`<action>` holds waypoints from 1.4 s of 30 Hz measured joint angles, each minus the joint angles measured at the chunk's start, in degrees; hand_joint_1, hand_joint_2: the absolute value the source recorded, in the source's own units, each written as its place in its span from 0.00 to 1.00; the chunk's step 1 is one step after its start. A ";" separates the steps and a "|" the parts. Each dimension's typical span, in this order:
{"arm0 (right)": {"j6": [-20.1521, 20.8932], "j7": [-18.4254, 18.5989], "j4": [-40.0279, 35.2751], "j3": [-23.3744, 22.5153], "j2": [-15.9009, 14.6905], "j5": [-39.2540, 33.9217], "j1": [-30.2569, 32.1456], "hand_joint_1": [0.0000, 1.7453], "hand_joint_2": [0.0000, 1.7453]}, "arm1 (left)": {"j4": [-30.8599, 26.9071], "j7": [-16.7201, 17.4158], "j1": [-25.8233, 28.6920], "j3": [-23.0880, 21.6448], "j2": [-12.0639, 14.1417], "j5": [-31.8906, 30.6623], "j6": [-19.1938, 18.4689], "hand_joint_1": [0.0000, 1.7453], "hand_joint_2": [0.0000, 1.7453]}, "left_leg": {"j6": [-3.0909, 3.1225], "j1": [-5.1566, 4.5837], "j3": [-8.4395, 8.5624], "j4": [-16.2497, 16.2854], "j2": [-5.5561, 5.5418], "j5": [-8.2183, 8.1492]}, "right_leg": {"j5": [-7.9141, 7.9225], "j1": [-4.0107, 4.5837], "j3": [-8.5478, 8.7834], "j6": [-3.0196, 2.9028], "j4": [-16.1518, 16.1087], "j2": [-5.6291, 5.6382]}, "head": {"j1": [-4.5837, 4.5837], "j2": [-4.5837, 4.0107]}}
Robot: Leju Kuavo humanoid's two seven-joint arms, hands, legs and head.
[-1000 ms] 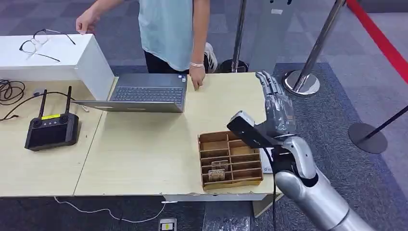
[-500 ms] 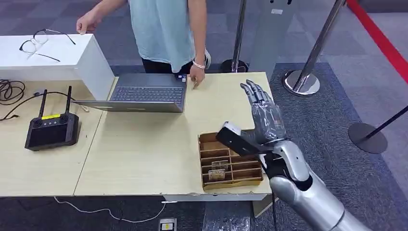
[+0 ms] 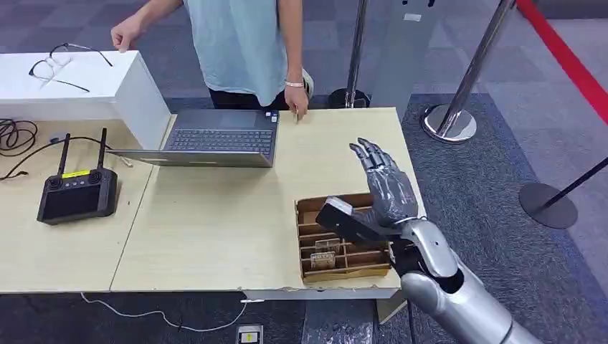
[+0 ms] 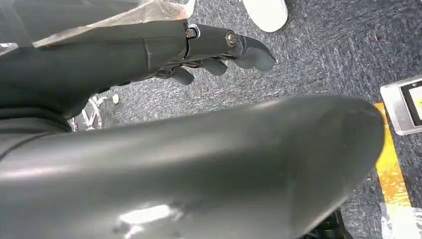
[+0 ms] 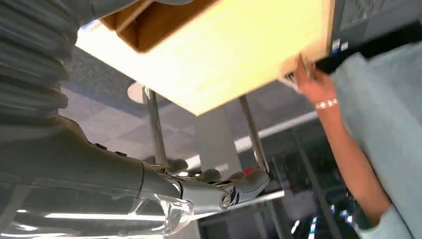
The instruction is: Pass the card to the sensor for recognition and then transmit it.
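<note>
A wooden tray (image 3: 345,270) with several slots lies at the table's near right corner. A few small cards (image 3: 325,252) stand in its near slots. My right hand (image 3: 386,185) hovers over the tray's far right part, fingers spread and pointing away from me, holding nothing. In the right wrist view the same hand (image 5: 214,191) is stretched out flat beside the table edge (image 5: 239,74). My left hand (image 4: 209,47) hangs over grey carpet with nothing in it.
A person stands behind the table, one hand (image 3: 297,106) near the corner of an open laptop (image 3: 215,140). A black remote controller (image 3: 77,193) lies at left, beside a white box (image 3: 79,82) with glasses on it. Stanchion bases (image 3: 449,123) stand on the carpet at right.
My right hand has come down and toward me, from beyond the tray to just over it. The person's hand has shifted slightly along the table's far edge.
</note>
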 joint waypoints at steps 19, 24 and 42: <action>7.76 0.04 0.15 3.85 0.09 -3.96 -0.74 0.82 1.00 | 0.00 0.17 -0.01 0.02 0.09 0.28 -0.07 0.00 0.00 | 0.00 0.00 -0.02 0.00 0.00 0.00 | 0.00 0.01 0.00 0.00 0.00 0.00 | 0.00 0.00; 8.50 0.20 0.28 4.79 0.11 -4.24 -1.06 0.80 1.00 | 0.00 0.20 -0.01 0.02 0.07 0.28 -0.20 0.00 0.00 | 0.00 0.00 -0.02 -0.01 0.00 0.00 | 0.00 0.01 0.00 0.00 0.00 0.00 | 0.00 0.00; 9.61 0.26 1.01 7.50 0.11 -4.65 -1.05 0.72 1.00 | 0.00 0.20 -0.01 0.02 0.07 0.28 -0.26 0.00 1.00 | 0.00 0.00 -0.02 -0.01 0.00 0.00 | 0.00 0.01 0.00 0.00 0.00 0.00 | 0.00 0.00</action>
